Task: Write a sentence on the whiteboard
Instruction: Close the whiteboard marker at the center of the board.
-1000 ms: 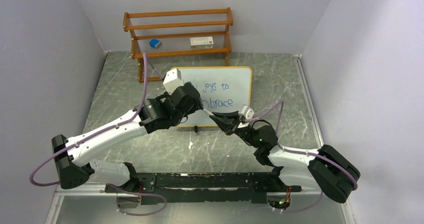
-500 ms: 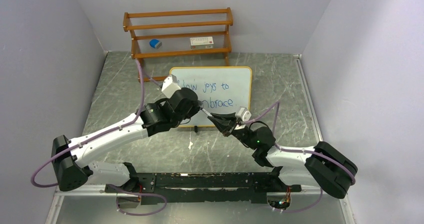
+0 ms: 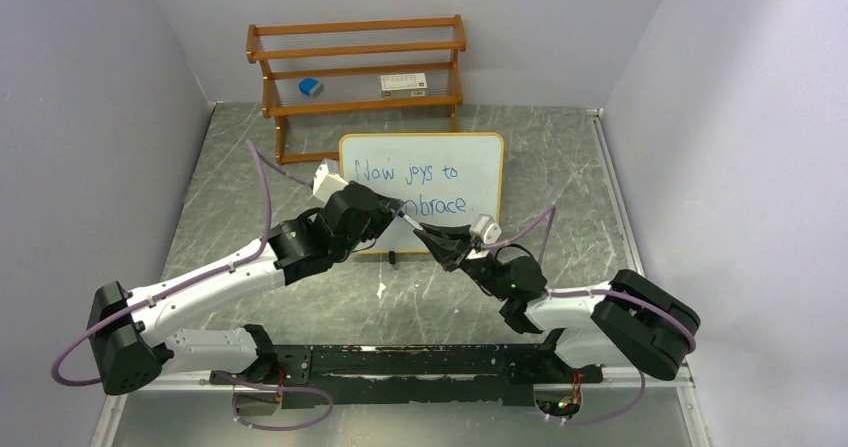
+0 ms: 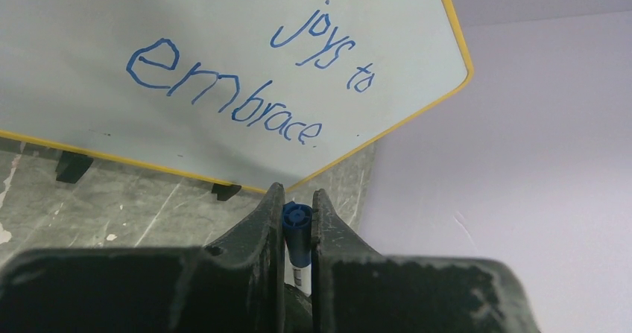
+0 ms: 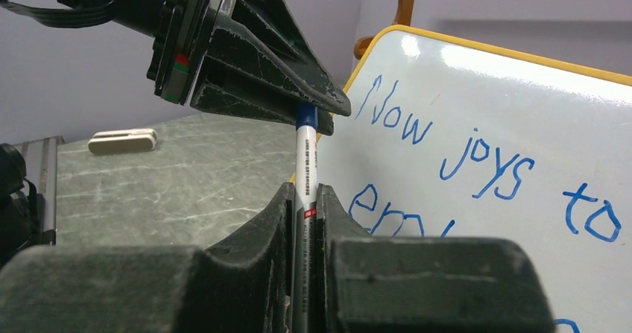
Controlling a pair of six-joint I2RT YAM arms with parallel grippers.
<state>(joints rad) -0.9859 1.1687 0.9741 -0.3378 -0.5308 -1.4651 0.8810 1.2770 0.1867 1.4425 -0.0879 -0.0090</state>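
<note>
The whiteboard point(image 3: 482, 182) stands upright at mid-table, its sentence point(image 3: 410, 174) in blue reading "Now joys to embrace". Just in front of its lower edge the two grippers meet on a white marker point(image 3: 412, 223). My left gripper point(image 3: 403, 214) is shut on the marker's blue cap point(image 4: 296, 225). My right gripper point(image 3: 425, 234) is shut on the marker's white barrel point(image 5: 305, 162), which points up toward the left fingers point(image 5: 283, 87). In the left wrist view the whiteboard point(image 4: 59, 20) and the sentence point(image 4: 223, 98) fill the upper part.
A brown wooden shelf rack point(image 3: 355, 67) stands behind the board, holding a blue eraser point(image 3: 311, 87) and a white box point(image 3: 404, 82). A small white piece point(image 5: 123, 141) lies on the table. Grey walls close in on both sides.
My left gripper has shut on the marker's cap. The left arm has turned a little, uncovering the word "Now". The right arm shifted slightly left, still holding the marker.
</note>
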